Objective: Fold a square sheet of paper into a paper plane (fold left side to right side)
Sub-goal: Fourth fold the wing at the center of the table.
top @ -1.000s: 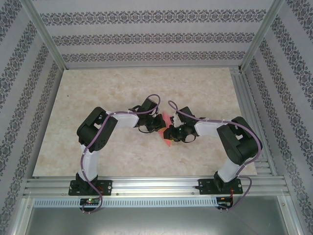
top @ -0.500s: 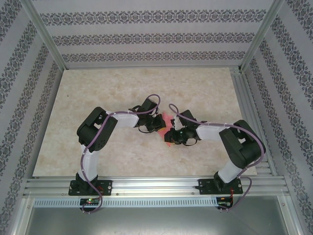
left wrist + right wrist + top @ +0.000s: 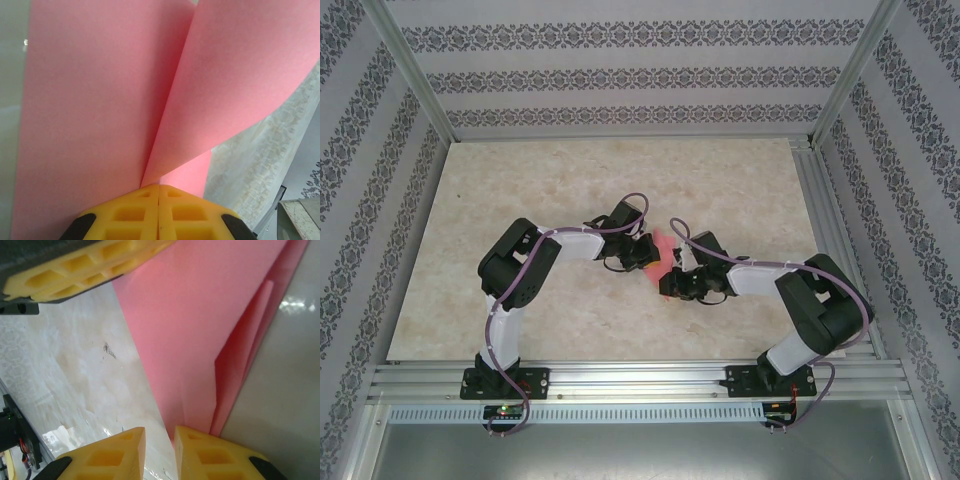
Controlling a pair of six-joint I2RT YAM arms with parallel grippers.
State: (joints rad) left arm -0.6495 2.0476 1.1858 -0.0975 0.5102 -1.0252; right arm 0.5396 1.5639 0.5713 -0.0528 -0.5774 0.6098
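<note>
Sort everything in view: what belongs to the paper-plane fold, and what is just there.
For the job: square sheet of paper, partly folded; left end effector, shut on it; right end effector, jaws slightly apart at the sheet's edge.
Just there: table; aluminium frame; patterned walls.

Pink paper [image 3: 95, 110], yellow fingers [image 3: 131, 216], beige marbled table [image 3: 520, 180].

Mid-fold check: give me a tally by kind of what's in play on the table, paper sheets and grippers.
pink paper sheet: 1
grippers: 2 (left gripper, shut on the sheet; right gripper, jaws slightly apart)
Total: 3
</note>
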